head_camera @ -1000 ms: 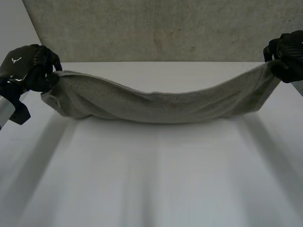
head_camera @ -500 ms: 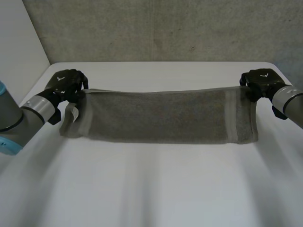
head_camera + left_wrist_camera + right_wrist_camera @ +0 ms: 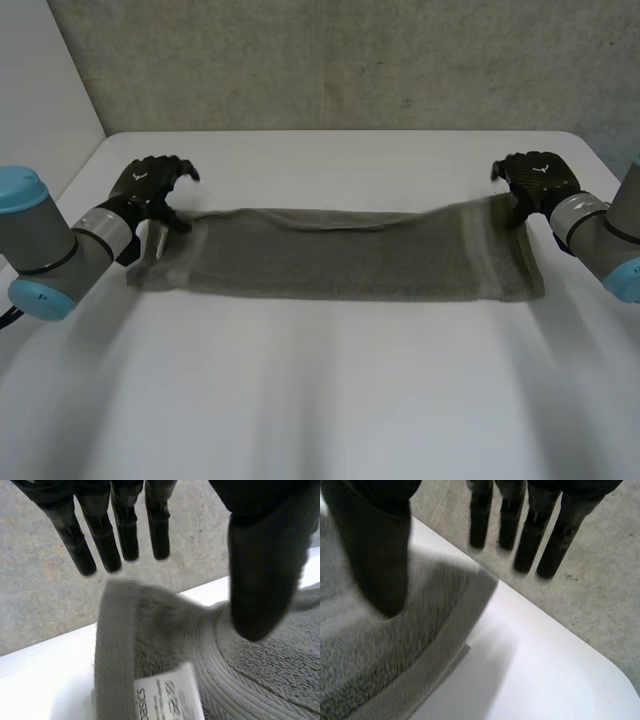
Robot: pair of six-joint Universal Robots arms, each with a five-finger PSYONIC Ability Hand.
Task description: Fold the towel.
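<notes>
A grey towel point(image 3: 340, 258) lies on the white table point(image 3: 330, 400) as a long folded strip running from side to side. My left hand point(image 3: 150, 185) hovers at its far left corner, open. In the left wrist view its fingers point(image 3: 120, 535) are straight and clear of the towel corner point(image 3: 150, 630), with the thumb point(image 3: 260, 570) beside the cloth; a white label point(image 3: 167, 700) shows there. My right hand point(image 3: 535, 180) is at the far right corner, open. Its fingers point(image 3: 520, 530) and thumb point(image 3: 375, 555) stand apart above the towel's end point(image 3: 395, 650).
A grey concrete wall point(image 3: 350, 60) rises behind the table's far edge point(image 3: 340, 132). A pale wall point(image 3: 40, 90) stands at the left. The towel lies on the far half of the table, with bare tabletop toward the near side.
The towel hung slack between both hands a second ago, then was laid flat on the table. Both hands have now opened and let go of its far corners; the far edge has slumped.
</notes>
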